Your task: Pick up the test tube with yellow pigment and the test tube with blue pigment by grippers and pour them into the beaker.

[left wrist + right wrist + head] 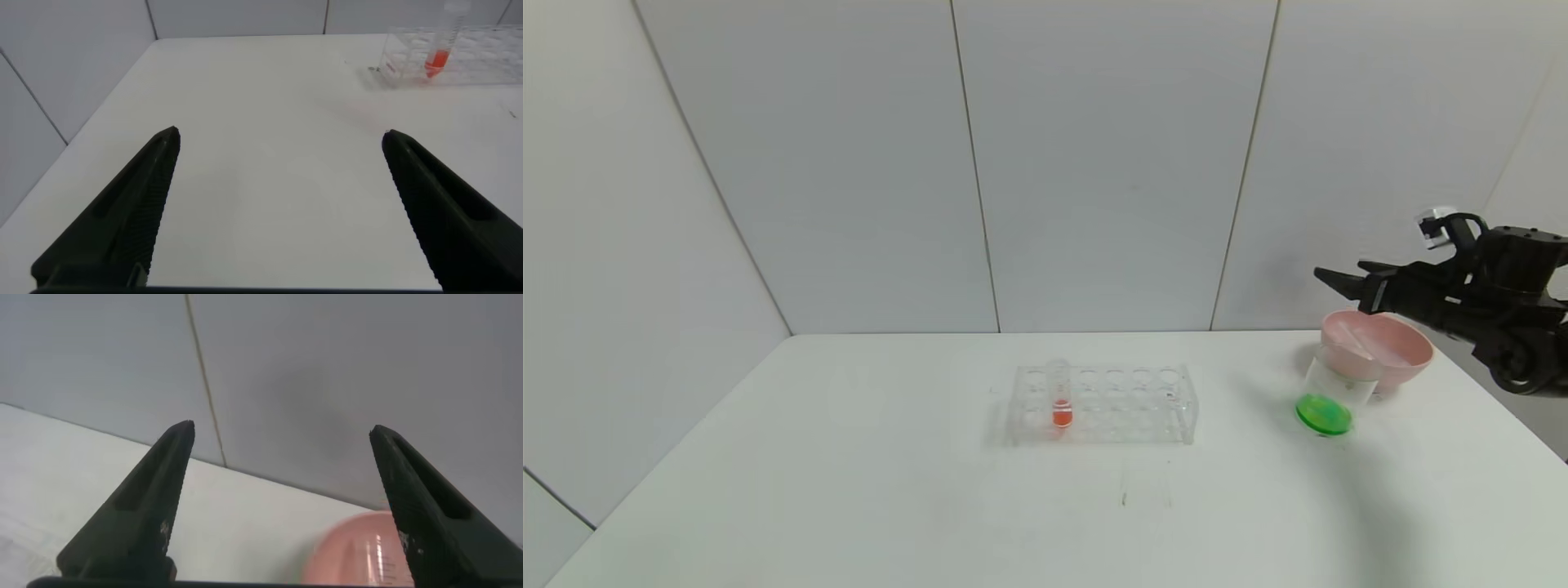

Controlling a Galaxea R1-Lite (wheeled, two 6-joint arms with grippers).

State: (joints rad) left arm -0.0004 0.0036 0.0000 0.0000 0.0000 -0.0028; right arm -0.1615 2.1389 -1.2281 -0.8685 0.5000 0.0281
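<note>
The beaker [1330,384] stands at the table's right, holding green liquid [1323,414] at its bottom. No tube with yellow or blue liquid shows in any view. My right gripper [1339,271] is open and empty, held in the air above the beaker and in front of the pink bowl; in the right wrist view [281,429] its jaws stand wide apart with nothing between them. My left gripper [279,133] is out of the head view; in the left wrist view it is open and empty over bare table, well to the left of the rack.
A clear many-holed rack [1104,404] stands mid-table with one red-orange tube [1062,400] in it; both show in the left wrist view [482,57]. A pink bowl [1396,351] sits just behind the beaker, a pale slim shape lying in it.
</note>
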